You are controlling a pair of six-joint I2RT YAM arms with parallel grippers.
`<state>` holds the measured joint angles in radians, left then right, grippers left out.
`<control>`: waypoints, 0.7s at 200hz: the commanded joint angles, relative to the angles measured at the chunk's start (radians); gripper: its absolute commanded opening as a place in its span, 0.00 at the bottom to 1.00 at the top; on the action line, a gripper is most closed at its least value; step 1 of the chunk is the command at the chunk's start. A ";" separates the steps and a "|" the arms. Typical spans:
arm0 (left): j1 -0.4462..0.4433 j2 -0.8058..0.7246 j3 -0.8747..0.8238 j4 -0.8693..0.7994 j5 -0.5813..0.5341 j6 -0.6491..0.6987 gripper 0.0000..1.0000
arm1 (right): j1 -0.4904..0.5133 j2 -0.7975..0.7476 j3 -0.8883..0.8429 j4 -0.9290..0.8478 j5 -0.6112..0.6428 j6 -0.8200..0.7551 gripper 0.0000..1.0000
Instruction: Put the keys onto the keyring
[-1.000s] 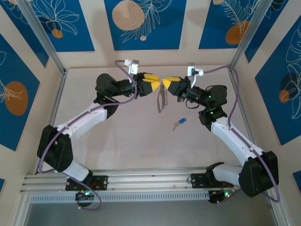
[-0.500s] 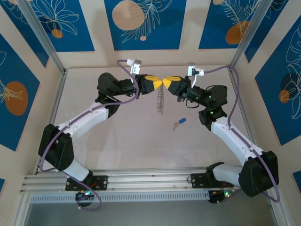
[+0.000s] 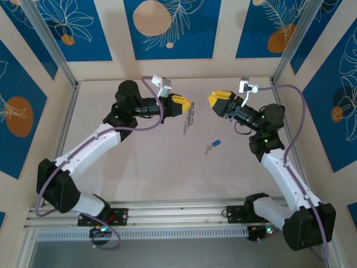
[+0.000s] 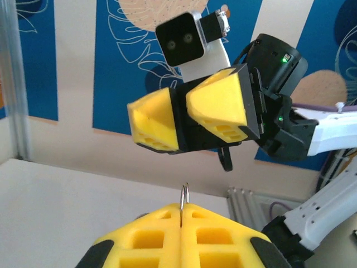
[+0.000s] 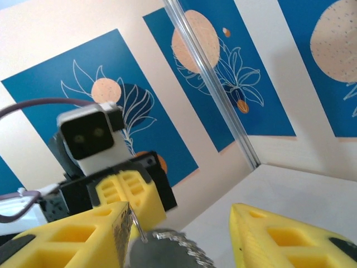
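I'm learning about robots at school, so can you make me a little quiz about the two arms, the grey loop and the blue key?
1. True or false: the small silver key with the blue plastic head lies on the pale table.
2. Which holds the grey oval metal keyring: A) the left gripper, or B) the right gripper?
3. Fill in: the right gripper's yellow jaws stand ____.
Key: 1 true; 2 A; 3 open.
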<state>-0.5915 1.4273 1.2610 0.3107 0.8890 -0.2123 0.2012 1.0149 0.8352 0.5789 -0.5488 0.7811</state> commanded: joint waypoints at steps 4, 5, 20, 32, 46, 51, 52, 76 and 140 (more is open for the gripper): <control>-0.008 -0.049 0.043 -0.180 -0.075 0.230 0.00 | -0.013 -0.027 -0.035 -0.082 -0.002 -0.028 0.51; -0.008 -0.051 0.043 -0.182 -0.077 0.233 0.00 | -0.014 -0.027 -0.036 -0.083 -0.003 -0.027 0.51; -0.009 -0.063 0.033 -0.193 -0.113 0.265 0.00 | -0.016 -0.028 -0.044 -0.127 0.009 -0.030 0.51; -0.010 -0.075 0.017 -0.190 -0.142 0.279 0.00 | -0.016 -0.031 -0.049 -0.183 0.034 -0.035 0.51; -0.009 -0.087 -0.003 -0.186 -0.176 0.286 0.00 | -0.016 -0.032 -0.049 -0.282 0.080 -0.048 0.51; -0.008 -0.090 -0.012 -0.185 -0.187 0.287 0.00 | -0.017 -0.030 -0.044 -0.329 0.100 -0.053 0.51; -0.008 -0.090 -0.013 -0.184 -0.189 0.287 0.00 | -0.017 -0.029 -0.044 -0.341 0.105 -0.054 0.51; -0.009 -0.104 -0.041 -0.200 -0.263 0.286 0.00 | -0.022 -0.005 -0.041 -0.534 0.198 -0.060 0.51; -0.009 -0.142 -0.131 -0.211 -0.366 0.196 0.00 | -0.021 0.098 -0.102 -0.826 0.472 -0.001 0.51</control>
<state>-0.5919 1.3373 1.1671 0.0841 0.5709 0.0246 0.1829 1.0805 0.7670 -0.1028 -0.2073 0.7521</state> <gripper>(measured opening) 0.047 0.513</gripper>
